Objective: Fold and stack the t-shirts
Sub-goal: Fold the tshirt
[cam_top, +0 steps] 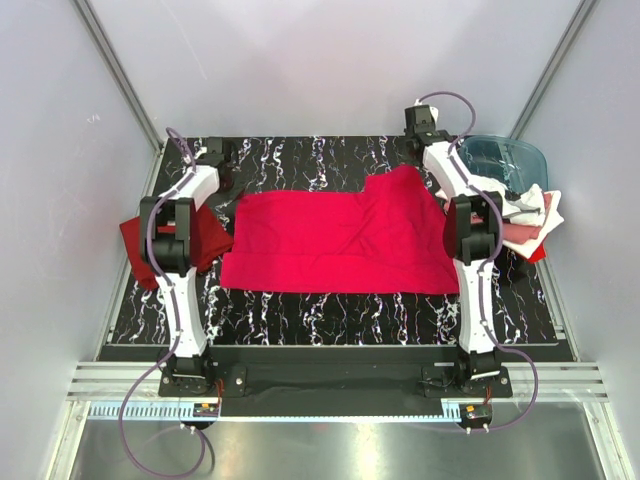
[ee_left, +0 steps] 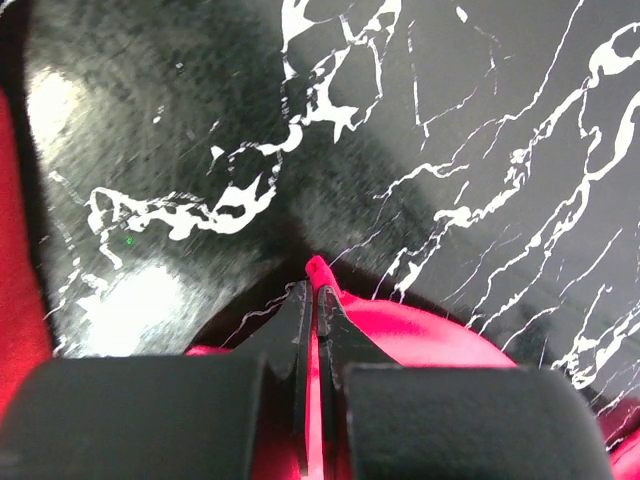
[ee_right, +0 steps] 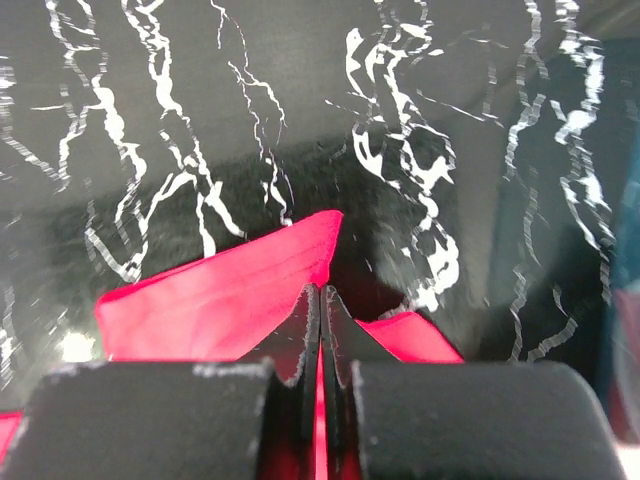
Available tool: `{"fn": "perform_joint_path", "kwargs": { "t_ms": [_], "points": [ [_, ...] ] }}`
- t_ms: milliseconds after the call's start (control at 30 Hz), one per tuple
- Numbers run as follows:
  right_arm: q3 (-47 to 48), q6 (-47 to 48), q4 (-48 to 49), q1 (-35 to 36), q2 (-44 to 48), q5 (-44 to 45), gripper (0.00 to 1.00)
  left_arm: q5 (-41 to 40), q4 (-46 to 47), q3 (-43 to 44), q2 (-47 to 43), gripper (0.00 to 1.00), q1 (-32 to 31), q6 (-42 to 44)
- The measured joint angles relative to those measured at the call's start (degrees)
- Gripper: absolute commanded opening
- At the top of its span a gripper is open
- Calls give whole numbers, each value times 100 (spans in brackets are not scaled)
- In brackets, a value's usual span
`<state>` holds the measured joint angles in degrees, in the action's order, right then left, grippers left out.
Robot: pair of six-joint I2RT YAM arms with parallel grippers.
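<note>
left end effector [ee_left: 312, 288], right end effector [ee_right: 320, 298], each pinching crimson t-shirt [cam_top: 340, 242] corner

Marbled black table [cam_top: 300, 300], blue-teal tub [cam_top: 505, 160]

Left arm [cam_top: 172, 262] and right arm [cam_top: 474, 262] reach forward, elbows bent up. Left gripper [ee_left: 312, 290] low, fingers pinched together on crimson t-shirt [cam_top: 340, 240] edge. Right gripper [ee_right: 320, 296] same, clamped on it.
</note>
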<state>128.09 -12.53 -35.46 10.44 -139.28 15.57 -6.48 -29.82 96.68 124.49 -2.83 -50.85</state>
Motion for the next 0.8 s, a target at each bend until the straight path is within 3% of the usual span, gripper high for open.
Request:
{"fn": "perform_joint_path", "kwargs": {
  "t_ms": [500,800],
  "points": [
    [-2916,-378,815,0,2771,-2,0,116,146,-463,-745,0,11,98],
    [-3932,-695,981,0,3668,-20,0,138,225,-1023,-1038,0,11,131]
  ]
}}
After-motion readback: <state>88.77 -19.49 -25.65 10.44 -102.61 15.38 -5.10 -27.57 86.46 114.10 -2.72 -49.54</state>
